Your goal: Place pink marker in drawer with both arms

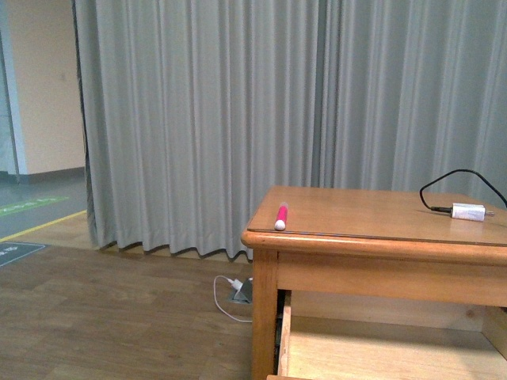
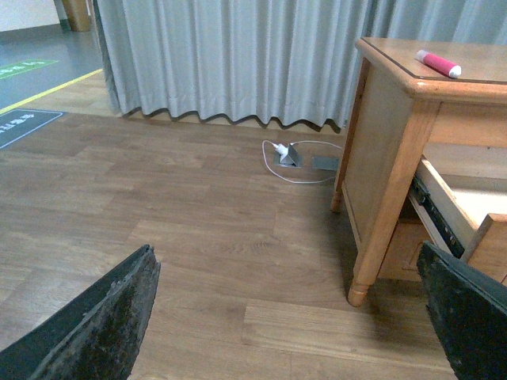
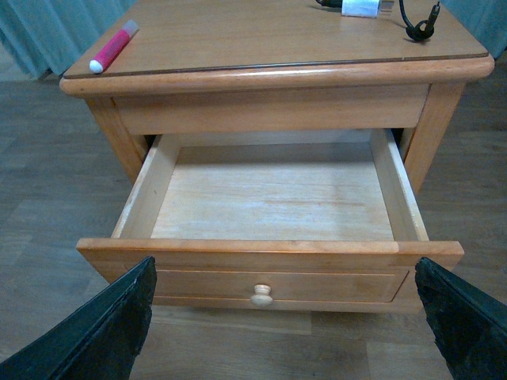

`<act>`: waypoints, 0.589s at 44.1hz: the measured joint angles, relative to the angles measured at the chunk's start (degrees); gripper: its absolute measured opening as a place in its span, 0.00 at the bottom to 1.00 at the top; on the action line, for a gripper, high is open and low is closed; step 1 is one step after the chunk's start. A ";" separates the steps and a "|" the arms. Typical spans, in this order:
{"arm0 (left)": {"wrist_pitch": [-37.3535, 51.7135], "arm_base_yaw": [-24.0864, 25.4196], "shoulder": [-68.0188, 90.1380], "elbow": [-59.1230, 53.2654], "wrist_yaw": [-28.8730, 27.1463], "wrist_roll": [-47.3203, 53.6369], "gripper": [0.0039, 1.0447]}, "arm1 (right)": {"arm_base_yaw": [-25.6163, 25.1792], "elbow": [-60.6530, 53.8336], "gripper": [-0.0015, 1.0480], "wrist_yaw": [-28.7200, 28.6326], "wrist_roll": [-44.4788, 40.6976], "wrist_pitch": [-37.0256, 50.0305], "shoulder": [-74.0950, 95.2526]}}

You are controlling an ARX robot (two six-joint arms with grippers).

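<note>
Your drawer point(image 3: 269, 247) pulled out, bare pale wood inside, pink marker point(image 3: 112, 47) lying on the cabinet top point(image 3: 261, 39) near its front left corner, white charger point(image 1: 467, 211) well apart from it, your left gripper point(image 2: 287, 252) and right gripper point(image 3: 285, 265) both spread wide, floor sign point(image 2: 24, 127) lettering too blurred to read.
</note>
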 joint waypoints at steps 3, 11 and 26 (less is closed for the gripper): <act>0.00 0.00 0.00 0.00 0.00 0.00 0.94 | 0.00 0.00 0.92 0.02 0.00 0.00 0.00; -3.52 -0.61 1.81 1.05 1.03 -1.18 0.94 | 0.00 0.00 0.92 0.02 0.00 0.00 0.00; 18.88 -13.49 49.18 27.34 -3.63 2.03 0.94 | 0.00 0.00 0.92 0.02 0.00 0.00 0.00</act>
